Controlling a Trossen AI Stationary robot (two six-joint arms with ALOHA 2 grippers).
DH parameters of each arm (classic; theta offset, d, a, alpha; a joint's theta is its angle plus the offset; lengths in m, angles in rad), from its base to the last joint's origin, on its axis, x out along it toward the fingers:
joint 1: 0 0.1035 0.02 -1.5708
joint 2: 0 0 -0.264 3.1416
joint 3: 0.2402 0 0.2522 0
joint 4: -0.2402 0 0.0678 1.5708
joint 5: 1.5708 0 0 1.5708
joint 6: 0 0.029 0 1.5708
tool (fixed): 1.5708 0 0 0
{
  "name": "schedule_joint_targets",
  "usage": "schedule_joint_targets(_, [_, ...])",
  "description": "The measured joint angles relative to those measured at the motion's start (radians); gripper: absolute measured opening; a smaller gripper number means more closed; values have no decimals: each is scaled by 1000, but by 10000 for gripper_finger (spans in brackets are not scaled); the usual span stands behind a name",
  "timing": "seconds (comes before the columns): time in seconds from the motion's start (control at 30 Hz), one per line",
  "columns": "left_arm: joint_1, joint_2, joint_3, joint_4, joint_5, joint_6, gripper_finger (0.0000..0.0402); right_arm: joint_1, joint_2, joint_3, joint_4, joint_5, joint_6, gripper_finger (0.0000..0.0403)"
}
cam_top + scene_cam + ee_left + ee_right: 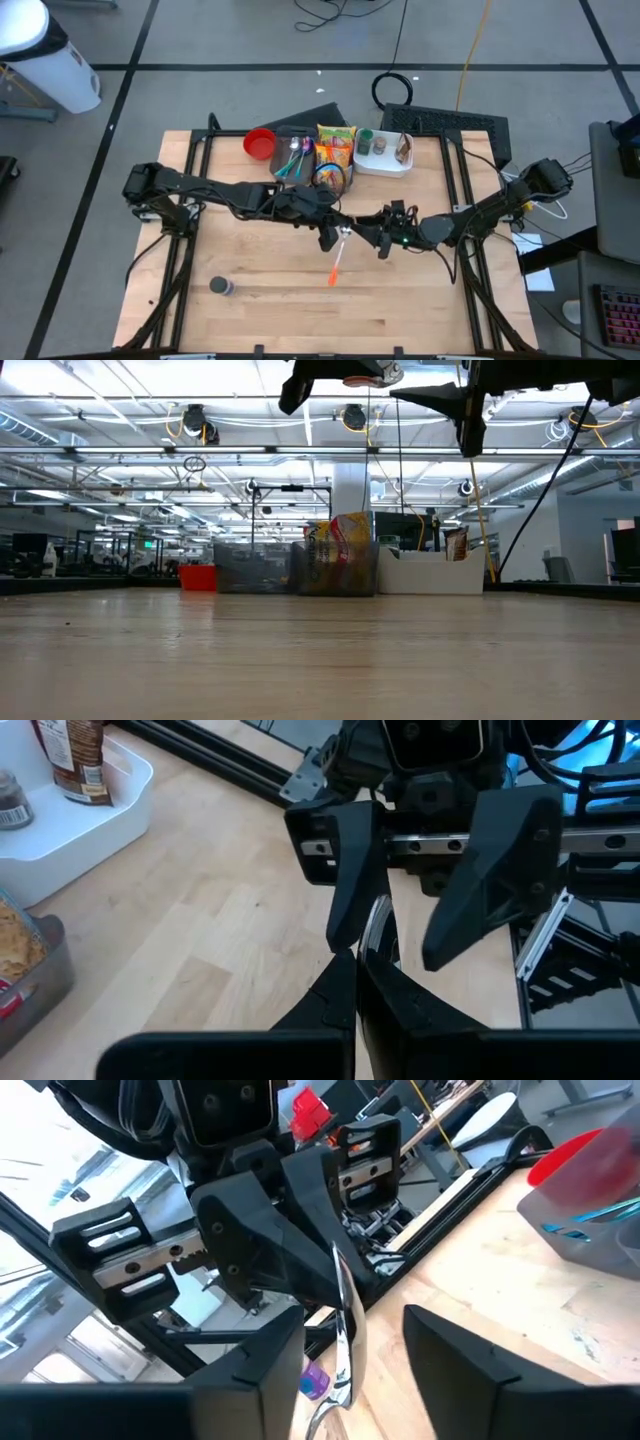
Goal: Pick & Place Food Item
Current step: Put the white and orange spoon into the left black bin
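A utensil with a silver metal end (343,1315) and an orange handle (334,268) is held up over the middle of the table. My left gripper (355,992) is shut on it. My right gripper (355,1365) faces the left one, open, with one finger on each side of the metal end. I cannot tell whether its nearer finger (275,1345) touches the metal. In the low view both grippers are high above the tabletop, with the utensil (372,376) at the picture's top. Snack bags (336,148) stand in a clear bin at the far edge. My left gripper pinches the utensil between its two shut fingers (330,995), on the metal part (376,925) that sticks out past their tips. The fingers slant down from the table's left side and lie across the utensil. It is lifted clear, its orange handle pointing toward the near edge.
At the far edge stand a red bowl (260,143), a clear bin of utensils (295,158) and a white tray (384,160) with a jar and a brown bag. A small dark cylinder (220,287) stands near the front left. The near half of the wooden table (400,310) is otherwise bare.
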Motion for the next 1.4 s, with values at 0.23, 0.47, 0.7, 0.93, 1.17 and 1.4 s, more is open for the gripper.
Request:
schedule_joint_targets(0.23, [0, 0, 0, 11, 0, 0, 4, 0, 0, 0, -48, -4, 22, 67])
schedule_joint_targets(0.47, [2, 0, 0, 17, 1, -49, 26, 0, 0, 0, -52, 6, 0, 10])
schedule_joint_targets(0.7, [7, -1, 0, 45, 80, -21, 63, 1, 0, -1, -48, 6, -13, 2])
schedule_joint_targets(0.93, [58, -9, 0, 60, 211, -51, 126, 0, 0, -1, -34, 30, -19, 1])
schedule_joint_targets(1.17, [119, -34, 1, 71, 377, -96, 191, -1, -6, -1, -25, 37, -29, 1])
schedule_joint_targets(1.4, [72, -40, 1, -28, 328, -83, 204, -3, -84, -1, -14, 73, -105, 0])
